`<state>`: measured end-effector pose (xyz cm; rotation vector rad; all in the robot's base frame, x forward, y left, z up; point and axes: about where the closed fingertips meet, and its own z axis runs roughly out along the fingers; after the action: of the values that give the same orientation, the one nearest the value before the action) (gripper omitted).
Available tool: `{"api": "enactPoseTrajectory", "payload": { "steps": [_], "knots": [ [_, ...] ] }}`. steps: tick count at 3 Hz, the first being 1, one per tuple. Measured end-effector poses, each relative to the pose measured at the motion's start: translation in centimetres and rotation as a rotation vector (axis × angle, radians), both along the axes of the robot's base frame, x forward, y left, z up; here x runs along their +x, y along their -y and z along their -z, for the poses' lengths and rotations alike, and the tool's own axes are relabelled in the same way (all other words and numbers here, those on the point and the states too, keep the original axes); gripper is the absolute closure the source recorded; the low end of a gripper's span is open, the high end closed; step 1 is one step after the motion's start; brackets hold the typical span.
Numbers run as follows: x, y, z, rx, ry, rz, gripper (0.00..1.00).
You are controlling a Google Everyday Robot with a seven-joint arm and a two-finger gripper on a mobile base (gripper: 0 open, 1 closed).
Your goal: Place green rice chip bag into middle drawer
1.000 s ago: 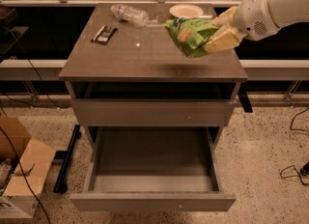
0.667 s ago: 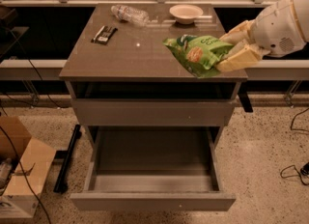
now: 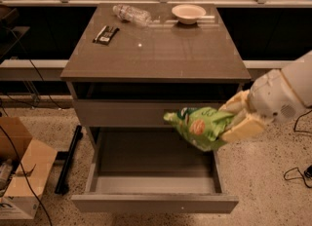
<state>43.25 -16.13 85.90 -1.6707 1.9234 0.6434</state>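
Middle drawer [image 3: 155, 203] stands pulled open at the front. Over its right side hangs the green rice chip bag [image 3: 202, 127], the gripper [image 3: 234, 120] coming in from the right, fingers [image 3: 243, 128] clamped on the bag's right end. Behind, the tabletop [image 3: 156, 54] carries a dark packet [image 3: 106, 33], clear bottle [image 3: 131, 14] and bowl [image 3: 188, 13].

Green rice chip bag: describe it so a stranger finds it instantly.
Find the grey cabinet and its open middle drawer. Over the drawer's right side, the gripper clamps the green rice chip bag. It alone is bright green and crinkly, unlike the clear bottle.
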Motion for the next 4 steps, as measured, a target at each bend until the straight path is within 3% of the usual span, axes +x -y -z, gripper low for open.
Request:
{"api": "enactPoseTrajectory", "payload": {
  "steps": [1, 2, 3, 4],
  "knots": [
    [-1.2, -1.3, 6.6, -0.028, -0.116, 0.096, 1.00],
    [0.7, -2.7, 12.2, -0.071, -0.176, 0.234, 1.00],
    [4.4, -4.3, 16.8, -0.119, -0.194, 0.357, 1.00],
    [7.6, -6.0, 21.3, -0.115, -0.272, 0.466, 1.00]
  ]
}}
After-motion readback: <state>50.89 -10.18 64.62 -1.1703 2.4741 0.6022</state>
